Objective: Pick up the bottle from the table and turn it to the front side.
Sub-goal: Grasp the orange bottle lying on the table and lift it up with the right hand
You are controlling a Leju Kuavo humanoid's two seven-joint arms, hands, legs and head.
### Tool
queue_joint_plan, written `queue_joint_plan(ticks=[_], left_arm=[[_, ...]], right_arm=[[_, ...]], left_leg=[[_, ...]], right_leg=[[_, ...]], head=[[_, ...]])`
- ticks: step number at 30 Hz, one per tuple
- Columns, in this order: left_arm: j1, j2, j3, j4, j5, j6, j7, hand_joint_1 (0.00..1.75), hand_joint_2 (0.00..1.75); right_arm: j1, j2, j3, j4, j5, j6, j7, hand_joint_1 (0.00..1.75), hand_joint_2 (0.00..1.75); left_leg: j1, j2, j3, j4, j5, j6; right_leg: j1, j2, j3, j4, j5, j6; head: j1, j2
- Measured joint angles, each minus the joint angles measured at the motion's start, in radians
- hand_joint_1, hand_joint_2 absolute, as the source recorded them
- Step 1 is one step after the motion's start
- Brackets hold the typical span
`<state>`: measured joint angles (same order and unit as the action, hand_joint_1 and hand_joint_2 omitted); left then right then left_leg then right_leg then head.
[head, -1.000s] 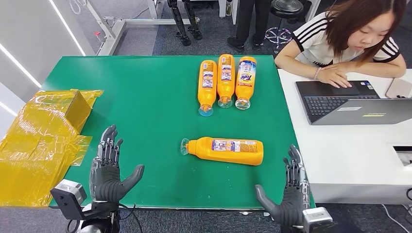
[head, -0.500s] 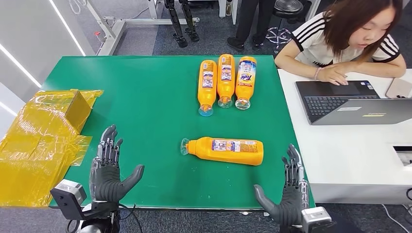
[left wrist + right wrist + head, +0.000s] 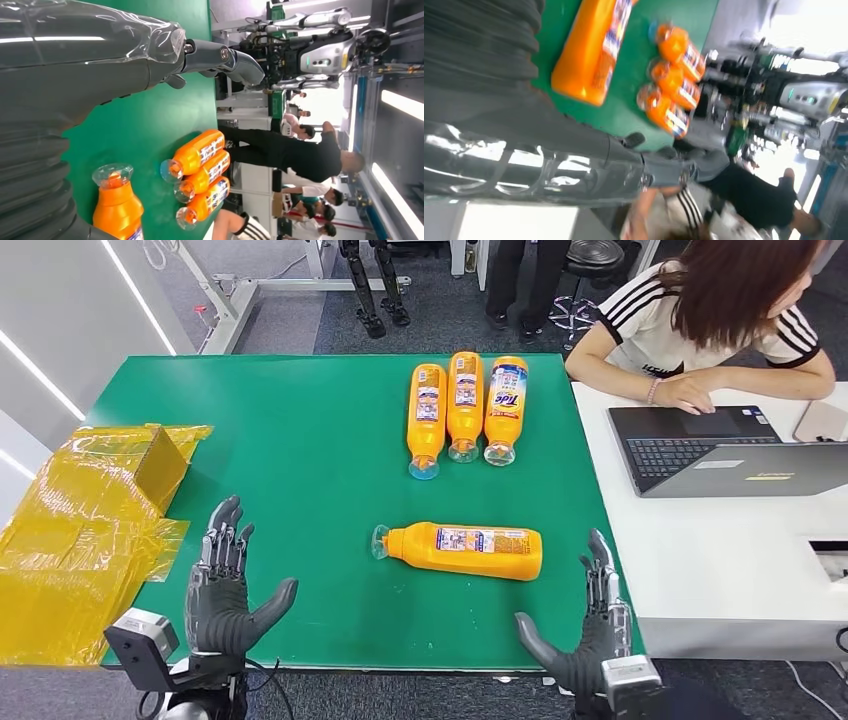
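Orange detergent bottle (image 3: 463, 551) lay on its side at lower centre of the green table (image 3: 300, 460), between the empty, spread-fingered left hand (image 3: 222, 585) and right hand (image 3: 590, 635).

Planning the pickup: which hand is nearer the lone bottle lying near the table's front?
Right. The right hand hovers open near the lone bottle, just beyond its base end. The left hand is open too, but sits well off past the cap end.

The green worktop (image 3: 300, 460) carried one orange bottle (image 3: 465, 550) lying on its side, three more bottles (image 3: 464, 408) side by side, and yellow wrapping (image 3: 95, 510).
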<state>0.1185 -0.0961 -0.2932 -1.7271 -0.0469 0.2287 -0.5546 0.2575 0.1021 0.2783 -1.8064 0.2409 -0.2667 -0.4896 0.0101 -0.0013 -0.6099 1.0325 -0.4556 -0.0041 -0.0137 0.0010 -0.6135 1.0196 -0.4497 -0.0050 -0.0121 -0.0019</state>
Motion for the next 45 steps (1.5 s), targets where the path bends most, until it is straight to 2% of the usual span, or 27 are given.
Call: queue_joint_plan(ticks=[5,10,20,28,34,40,45], left_arm=[[-0.001,-0.016,-0.003,0.007,-0.020,-0.022,0.012,0.00,1.75],[-0.011,-0.026,-0.015,0.020,-0.027,-0.051,0.018,0.00,1.75],[-0.115,-0.023,-0.060,0.116,0.018,-0.116,0.029,0.00,1.75],[-0.189,-0.016,-0.083,0.197,0.040,-0.145,0.036,0.00,1.75],[-0.219,-0.013,-0.086,0.231,0.072,-0.174,0.052,0.00,1.75],[-0.229,-0.010,-0.086,0.251,0.118,-0.222,0.077,0.00,1.75],[-0.240,-0.005,-0.085,0.261,0.129,-0.253,0.105,0.00,1.75]], right_arm=[[-0.055,-0.001,-0.014,0.027,0.223,-0.019,0.058,0.00,1.75],[-0.142,-0.003,-0.027,0.086,0.328,0.017,0.115,0.00,1.75],[-0.463,-0.080,-0.024,0.373,0.319,0.161,0.263,0.00,1.75],[-0.707,-0.126,0.063,0.633,0.395,0.302,0.402,0.00,1.75],[-0.819,-0.148,0.125,0.788,0.389,0.428,0.416,0.00,1.75],[-0.916,-0.173,0.197,0.938,0.342,0.556,0.393,0.00,1.75],[-0.972,-0.192,0.255,1.010,0.333,0.611,0.395,0.00,1.75]], left_leg=[[0.000,0.000,0.000,0.000,0.000,0.000],[0.000,0.000,0.000,0.000,0.000,0.000],[0.000,0.001,0.000,0.001,0.002,0.000],[0.000,0.001,0.000,0.001,0.003,0.000],[0.000,0.000,0.000,0.001,0.003,0.000],[0.000,0.000,0.000,0.002,0.003,0.000],[0.000,0.000,0.000,0.002,0.003,0.000]], right_leg=[[0.000,0.000,0.000,0.000,0.000,0.000],[0.000,0.000,0.000,0.000,0.000,0.000],[0.000,0.001,0.000,0.000,0.004,-0.001],[0.000,0.001,0.000,0.000,0.004,-0.001],[0.000,0.001,0.000,0.001,0.004,-0.001],[0.000,0.000,0.000,0.000,0.004,-0.001],[0.000,0.001,0.000,0.000,0.004,-0.001]], head=[[0.000,0.000],[0.000,0.000],[0.000,0.000],[0.000,0.000],[0.000,0.000],[0.000,0.000],[0.000,0.000]])
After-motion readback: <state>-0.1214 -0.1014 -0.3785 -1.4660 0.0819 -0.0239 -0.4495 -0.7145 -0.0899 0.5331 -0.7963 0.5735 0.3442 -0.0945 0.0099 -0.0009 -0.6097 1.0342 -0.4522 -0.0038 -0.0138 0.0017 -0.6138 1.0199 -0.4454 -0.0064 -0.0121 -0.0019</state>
